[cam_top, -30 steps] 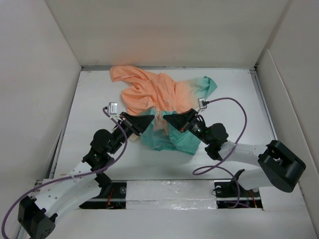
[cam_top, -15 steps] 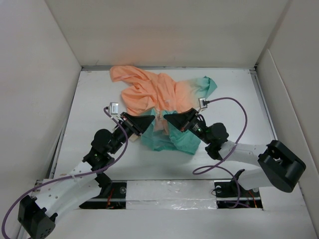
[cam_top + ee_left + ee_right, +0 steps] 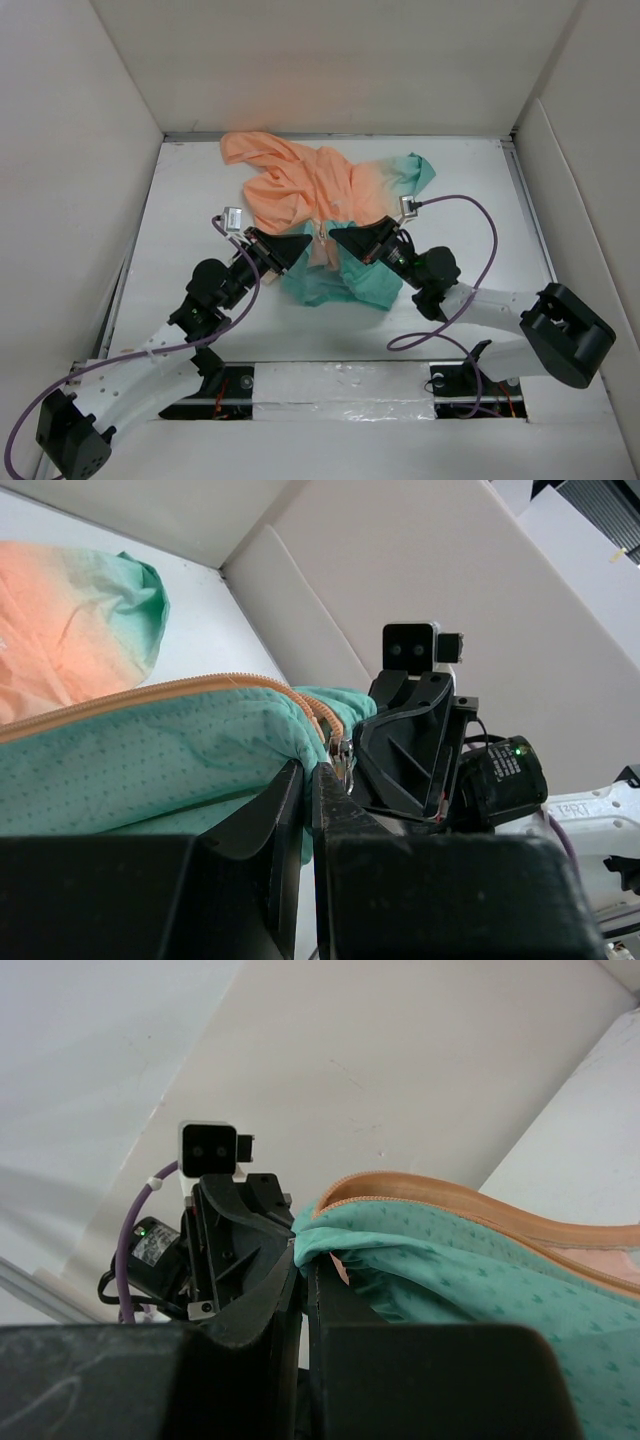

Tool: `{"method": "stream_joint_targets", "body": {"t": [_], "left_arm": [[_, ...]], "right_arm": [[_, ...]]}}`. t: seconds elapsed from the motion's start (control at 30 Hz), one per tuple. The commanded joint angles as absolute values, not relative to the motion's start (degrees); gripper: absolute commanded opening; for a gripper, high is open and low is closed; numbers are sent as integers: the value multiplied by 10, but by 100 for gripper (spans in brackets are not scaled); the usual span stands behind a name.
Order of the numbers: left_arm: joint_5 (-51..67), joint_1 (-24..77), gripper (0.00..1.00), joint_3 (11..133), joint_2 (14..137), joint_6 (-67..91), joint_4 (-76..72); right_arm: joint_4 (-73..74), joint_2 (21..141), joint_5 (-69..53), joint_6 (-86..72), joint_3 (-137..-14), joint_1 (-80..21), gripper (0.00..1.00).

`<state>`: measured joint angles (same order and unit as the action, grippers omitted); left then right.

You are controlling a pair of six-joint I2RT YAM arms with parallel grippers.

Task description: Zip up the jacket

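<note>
Left gripper [image 3: 304, 241] and right gripper [image 3: 334, 234] both pinch the jacket [image 3: 310, 185] hem, flanking the zipper [image 3: 180, 688]. Judgement: keep the hem taut (slack misaligns teeth) and seat the zipper ends squarely.

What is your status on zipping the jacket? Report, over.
Both shut on the jacket hem: left gripper, right gripper, tips facing. Orange zipper edge lifted at the hem. Nothing seen in the way.

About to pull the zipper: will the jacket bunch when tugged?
Probably floppy: the jacket lies crumpled in soft folds, so it should bunch rather than slide whole. Likely thin and light: its teal hem drapes limply at the left gripper and right gripper.
</note>
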<state>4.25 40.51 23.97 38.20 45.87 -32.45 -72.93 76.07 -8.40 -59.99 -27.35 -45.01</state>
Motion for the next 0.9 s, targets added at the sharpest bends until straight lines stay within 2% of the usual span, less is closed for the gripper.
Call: {"method": "stream_joint_targets", "body": {"t": [0.0, 0.87], "left_arm": [[55, 408, 0, 236, 383, 450, -368], [54, 408, 0, 219, 370, 428, -395]], "right_arm": [[-874, 754, -83, -593, -299, -446, 0], [-853, 766, -84, -595, -308, -457, 0]]}}
